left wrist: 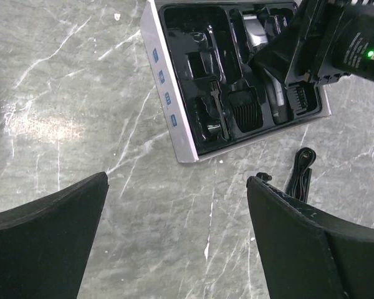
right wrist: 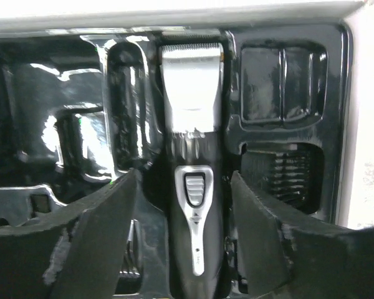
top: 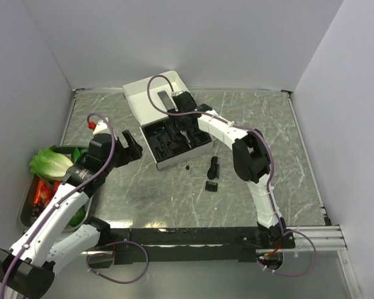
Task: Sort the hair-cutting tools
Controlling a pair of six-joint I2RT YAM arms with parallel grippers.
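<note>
Clipper [right wrist: 193, 124] sits snug in its shaped slot of the black insert [right wrist: 280, 75], right fingers [right wrist: 100, 237] spread astride without touching, left fingers [left wrist: 43, 243] splayed above the table [left wrist: 81, 93].

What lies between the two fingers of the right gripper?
The hair clipper, lying in its slot of the black insert; the right wrist view shows it.

White box [top: 144, 93] with black moulded insert [top: 169, 141], lettuce [top: 50, 163] in metal tray [top: 25, 215], marbled table [top: 149, 199]
</note>
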